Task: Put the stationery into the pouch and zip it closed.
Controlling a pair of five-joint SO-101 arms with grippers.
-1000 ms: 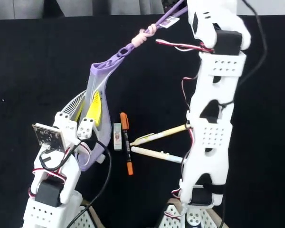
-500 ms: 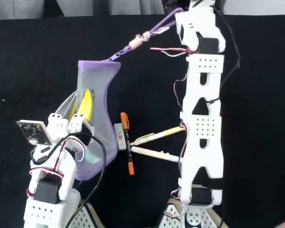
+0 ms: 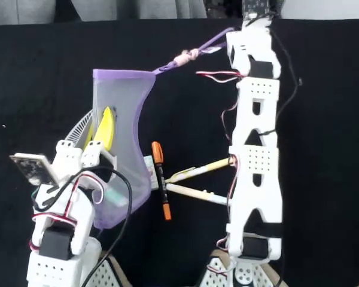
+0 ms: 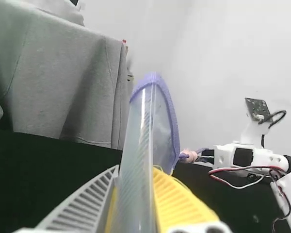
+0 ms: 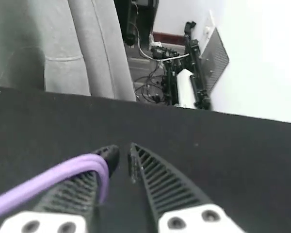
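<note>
My left gripper [image 3: 99, 149] is shut on the left side edge of a translucent purple pouch [image 3: 122, 119], which stands upright above the table. Seen from the left wrist, the pouch [image 4: 145, 160] runs edge-on between the white and yellow fingers. A purple strap [image 3: 185, 58] with a pink knot leads from the pouch's top corner to my right gripper [image 3: 228, 30] at the far edge. That gripper [image 5: 121, 155] is shut on the strap [image 5: 53, 177]. On the table lie an orange marker [image 3: 160, 179], a small white eraser [image 3: 148, 169] and two pale pens [image 3: 200, 169], [image 3: 194, 194].
The right arm [image 3: 254, 155] stretches from the near edge to the far edge, just right of the pens. Black cloth [image 3: 42, 78] covers the table. Grey curtain [image 3: 137, 9] hangs behind it.
The pouch has turned from a tilted, folded shape to hanging broadside and upright. The right gripper moved left and much lower with the strap. The left arm shifted left.
</note>
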